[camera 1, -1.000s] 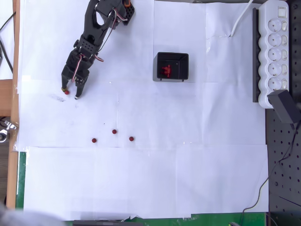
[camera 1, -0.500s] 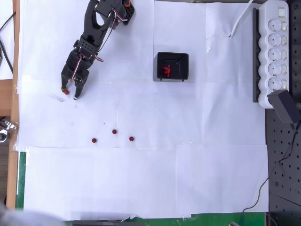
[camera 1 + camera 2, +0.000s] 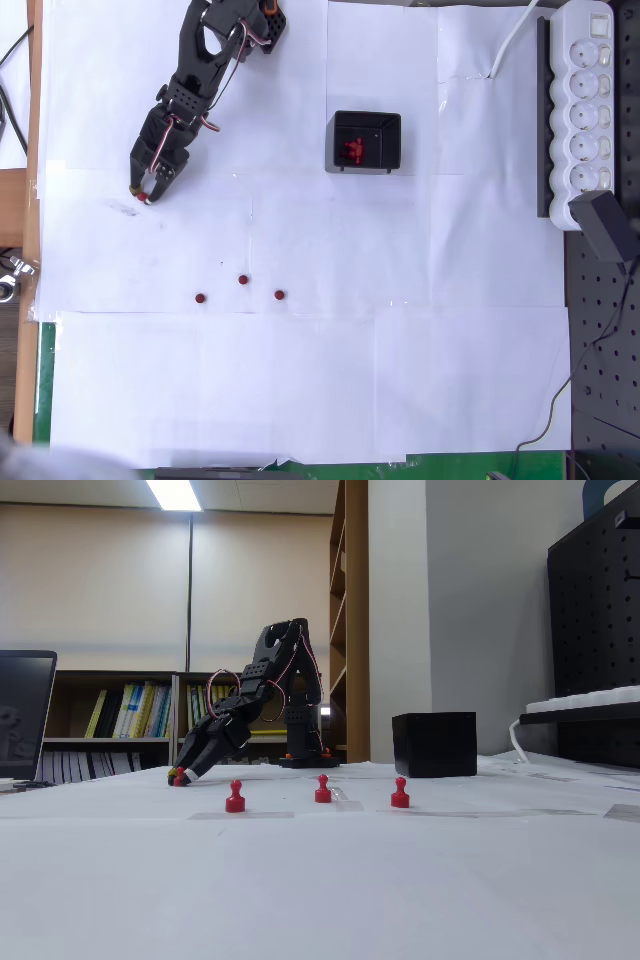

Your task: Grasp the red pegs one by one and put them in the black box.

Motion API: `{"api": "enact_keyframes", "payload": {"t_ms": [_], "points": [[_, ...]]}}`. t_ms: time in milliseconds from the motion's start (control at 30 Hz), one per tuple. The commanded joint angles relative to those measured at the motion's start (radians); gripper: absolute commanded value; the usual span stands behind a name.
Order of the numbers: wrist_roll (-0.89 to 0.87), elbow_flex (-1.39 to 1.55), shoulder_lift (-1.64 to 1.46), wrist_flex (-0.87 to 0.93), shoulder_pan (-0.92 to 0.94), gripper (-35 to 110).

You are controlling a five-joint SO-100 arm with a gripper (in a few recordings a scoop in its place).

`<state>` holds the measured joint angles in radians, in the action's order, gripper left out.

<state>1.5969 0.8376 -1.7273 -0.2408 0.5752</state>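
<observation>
Claw [image 3: 146, 198] closed on a red peg [image 3: 179, 776] at paper level; three pegs [image 3: 243, 280] loose; black box [image 3: 366, 142] well apart.

From the low fixed view, the black arm [image 3: 270, 695] reaches down to the left from its base at the far side of the white-papered counter [image 3: 320, 880], and its tool [image 3: 180, 776] sits at the surface with a bit of red at its tip. Three red pegs [image 3: 235, 797] [image 3: 322, 789] [image 3: 400, 793] stand upright in a loose row nearer the camera, well apart. The black box [image 3: 434, 744] stands to the right, farther back, with a pale wall behind.
</observation>
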Motion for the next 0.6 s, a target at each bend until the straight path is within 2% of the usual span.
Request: {"api": "enact_keyframes", "payload": {"t_ms": [0, 133, 233, 433, 567], "points": [[0.015, 0.028, 0.003, 0.009, 0.018, 0], [0.026, 0.021, 0.097, 0.104, -0.005, 0], [0.055, 0.02, 0.245, 0.299, -0.057, 0], [0.196, 0.33, 0.451, 1.135, -0.253, 0], [0.348, 0.617, 0.503, 1.575, -0.465, 0]]}}
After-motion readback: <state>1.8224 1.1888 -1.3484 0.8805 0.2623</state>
